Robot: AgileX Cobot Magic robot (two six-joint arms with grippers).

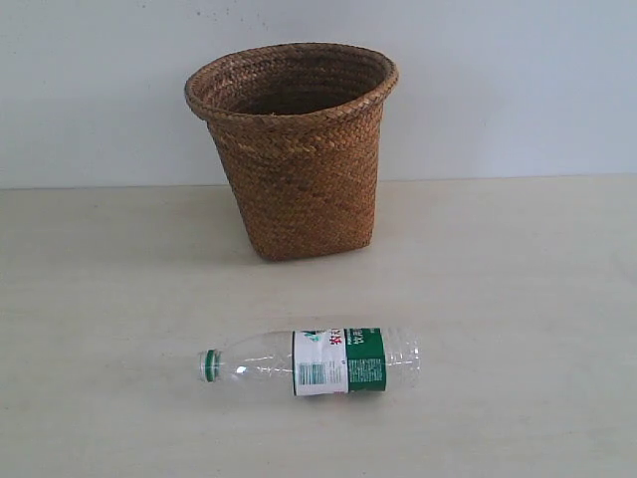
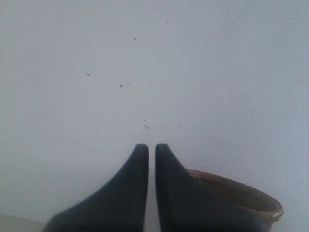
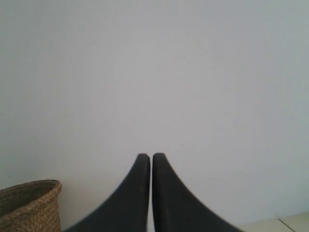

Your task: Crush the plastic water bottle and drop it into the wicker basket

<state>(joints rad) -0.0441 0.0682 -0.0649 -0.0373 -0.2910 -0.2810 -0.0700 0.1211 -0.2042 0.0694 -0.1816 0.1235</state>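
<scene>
The plastic water bottle (image 1: 314, 362) lies on its side on the table, green cap to the left, label with barcode in the middle, uncrushed. Behind it stands the wicker basket (image 1: 294, 149), upright near the wall. Neither gripper shows in the exterior view. In the left wrist view my left gripper (image 2: 151, 149) is shut with nothing between its black fingers, facing the wall, with the wicker basket's rim (image 2: 246, 197) beside it. My right gripper (image 3: 151, 158) is also shut and empty, and the wicker basket (image 3: 30, 205) sits at that frame's corner.
A pale wooden table (image 1: 518, 299) spreads around the bottle and basket. A plain white wall (image 1: 518, 80) rises directly behind the basket.
</scene>
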